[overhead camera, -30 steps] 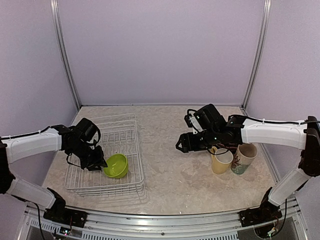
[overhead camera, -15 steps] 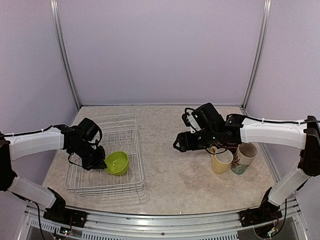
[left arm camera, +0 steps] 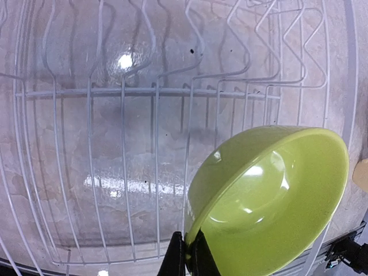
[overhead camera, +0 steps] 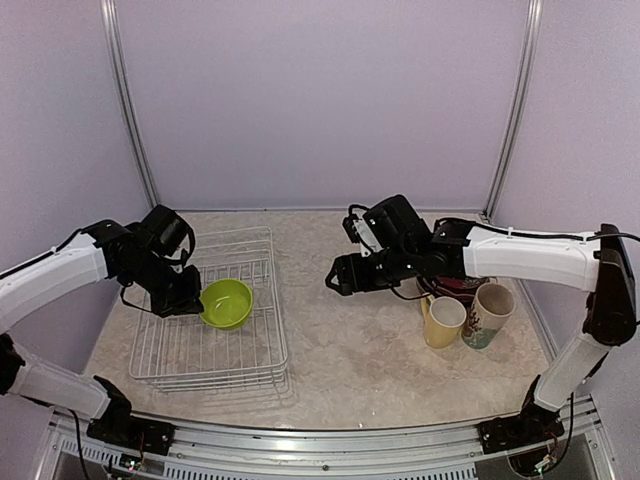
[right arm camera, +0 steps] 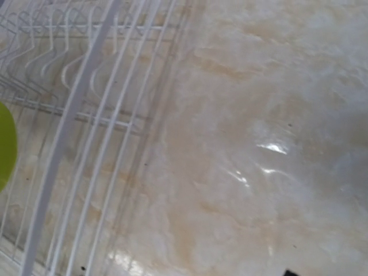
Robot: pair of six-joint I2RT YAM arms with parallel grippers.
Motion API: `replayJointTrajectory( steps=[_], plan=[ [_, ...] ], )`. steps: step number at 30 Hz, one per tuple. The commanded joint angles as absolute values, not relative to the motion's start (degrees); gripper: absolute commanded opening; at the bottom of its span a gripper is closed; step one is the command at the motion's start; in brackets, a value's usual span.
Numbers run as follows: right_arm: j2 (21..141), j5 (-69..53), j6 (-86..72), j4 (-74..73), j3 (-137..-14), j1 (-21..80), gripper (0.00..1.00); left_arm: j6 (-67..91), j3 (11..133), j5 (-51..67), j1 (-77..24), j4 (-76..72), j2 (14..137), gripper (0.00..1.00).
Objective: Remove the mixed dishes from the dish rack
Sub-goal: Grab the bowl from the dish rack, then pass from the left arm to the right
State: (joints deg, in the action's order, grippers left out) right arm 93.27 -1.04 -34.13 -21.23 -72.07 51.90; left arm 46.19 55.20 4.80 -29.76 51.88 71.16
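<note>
Lilac panels w/ alu. corner posts are enclosing a beige marbled worktop (overhead camera: 350, 350).

**Rack.** White wire dish rack (overhead camera: 215, 352) is sitting on the worktop's L side, long axis running front to back. Its prong rows are showing in L wrist view (left arm camera: 123, 92). No plates or mugs are standing in it.

**L arm.** L claw (overhead camera: 195, 300) is reaching over the rack from the left. Its fingers (left arm camera: 184, 259) are pinching narrowly on the rim of the lime-green bowl (overhead camera: 228, 302). The bowl (left arm camera: 270, 201) is hanging tilted, with its opening facing partly sideways, over the rack's R half. L wrist view is showing rack floor wires beneath it, and no contact w/ them is visible.

**R arm.** R claw (overhead camera: 335, 282) is hovering over bare worktop between rack and mugs, pointing toward the rack. Jaw opening: part open. R wrist cam is looking down at the worktop (right arm camera: 259, 115), the rack's R wall (right arm camera: 69, 126) and a sliver of the bowl (right arm camera: 4, 144).

**Unloaded items.** Pale yellow mug (overhead camera: 443, 322) and white floral mug (overhead camera: 487, 315) are standing upright side by side on the worktop's R side. Just behind them a dark red plate (overhead camera: 458, 288) is lying mostly hidden under the R arm.
</note>
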Motion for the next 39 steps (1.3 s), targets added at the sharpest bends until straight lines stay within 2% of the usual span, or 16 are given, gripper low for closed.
replayJointTrajectory(
  steps=[1, 7, 16, 19, 28, 39],
  plan=[
    [95.35, -0.69, -33.55, -21.53, -75.19, 53.39, 0.7, 41.48, 64.31, -0.71, -31.31, 58.33, 70.26, 0.0],
    [96.02, -0.44, -33.79, -22.38, -76.9, 53.87, 0.71, 32.56, 78.35, -5.64, -33.52, 59.92, 75.69, 0.0],
    [93.78, 5.45, -35.75, -26.09, -77.34, 53.87, 0.71, 20.55, 103.33, -7.28, -36.49, 59.41, 93.53, 0.0],
    [92.85, 7.07, -36.65, -26.58, -77.61, 53.9, 0.71, 18.87, 107.49, -7.59, -37.32, 58.2, 98.22, 0.0],
    [93.85, 11.55, -36.39, -25.4, -83.14, 53.88, 0.7, 21.63, 100.08, -3.48, -37.43, 52.71, 99.09, 0.0],
    [108.25, 11.32, -33.52, -32.51, -103.23, 53.92, 0.68, 21.06, 96.47, -3.83, -37.95, 52.05, 99.19, 0.0]
  ],
)
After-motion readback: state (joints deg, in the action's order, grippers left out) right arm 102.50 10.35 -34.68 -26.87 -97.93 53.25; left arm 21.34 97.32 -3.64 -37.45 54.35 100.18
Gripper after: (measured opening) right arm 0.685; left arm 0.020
